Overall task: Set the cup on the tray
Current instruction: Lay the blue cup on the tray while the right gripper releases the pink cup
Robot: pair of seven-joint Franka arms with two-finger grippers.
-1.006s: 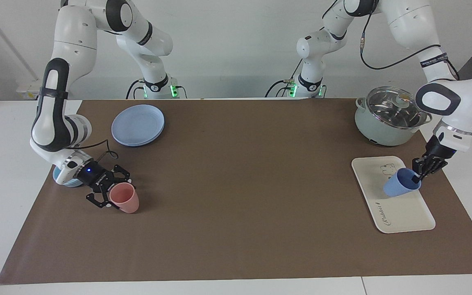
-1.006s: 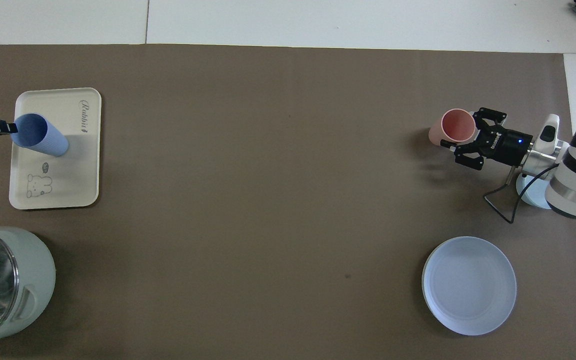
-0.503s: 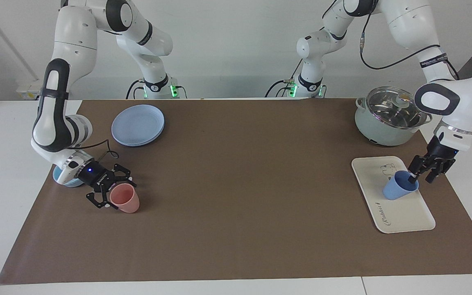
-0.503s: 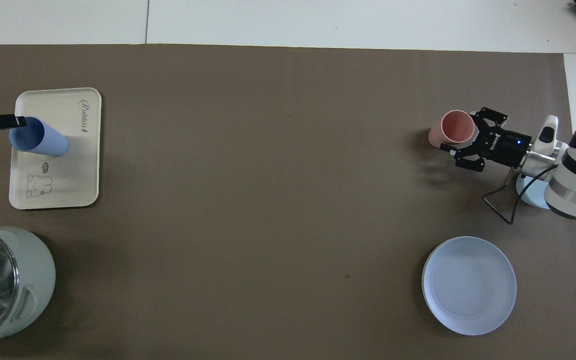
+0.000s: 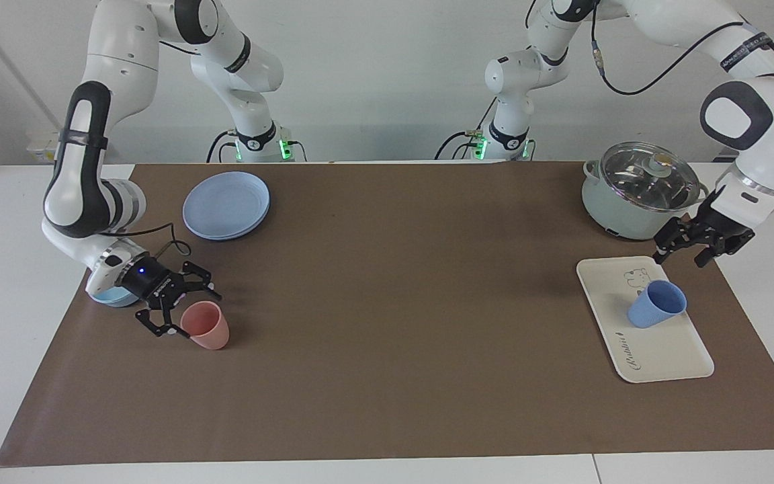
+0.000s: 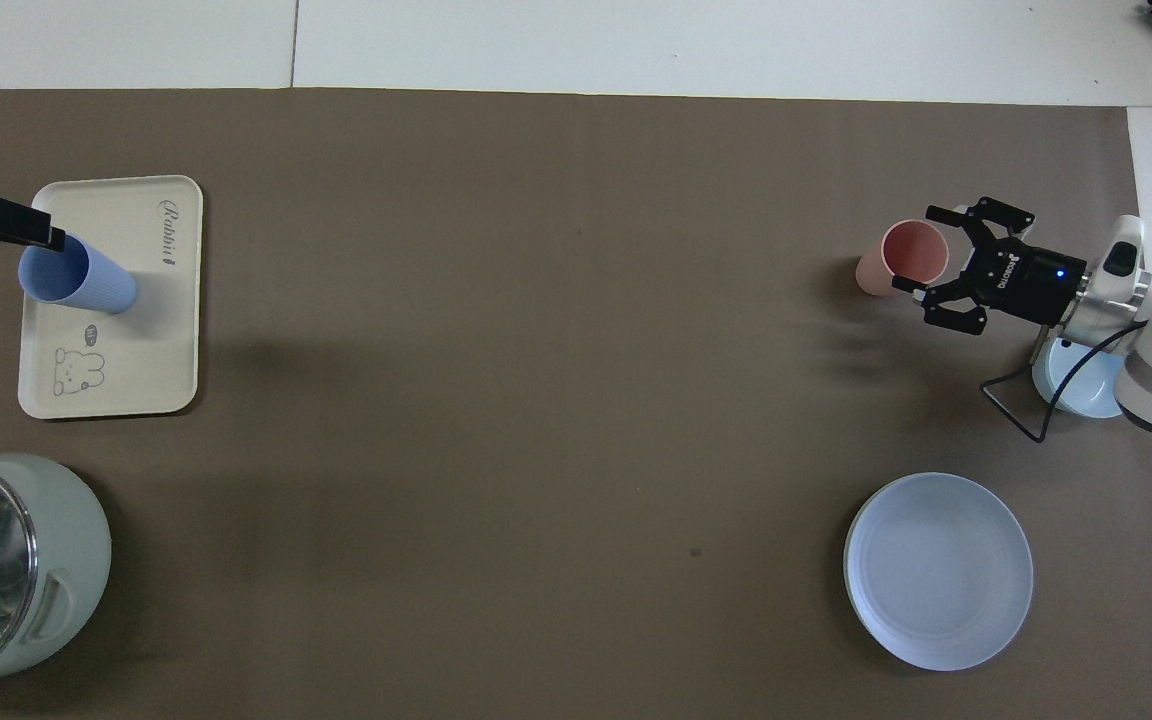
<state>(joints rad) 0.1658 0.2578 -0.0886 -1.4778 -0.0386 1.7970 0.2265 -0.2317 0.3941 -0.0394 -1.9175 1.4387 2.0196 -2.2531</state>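
Cream-white under periwinkle plastic: closing out the placing step at the left arm's end, just farther out than the pot (image 5: 635,202), with the cup (image 5: 656,304) standing mouth-up on the tray (image 5: 662,359), beside the bear drawing. Hanging the left tool (image 5: 681,254) spread open and empty in the air high over the tray, clear of the cup. Judging the task as good as done; needing next only to carry the left arm away without brushing the cup's rim. Differing from a second ago: then pinching the rim with the cup tipped, half a second ago touching it with one finger, now letting go and rising off the cup. Farther out, at the right arm's end, keeping the right tool (image 5: 182,312) open low over the counter (image 5: 387,302), straddling the pink cup (image 5: 207,326), shifting only slightly, not clamping; not telling whether touching.
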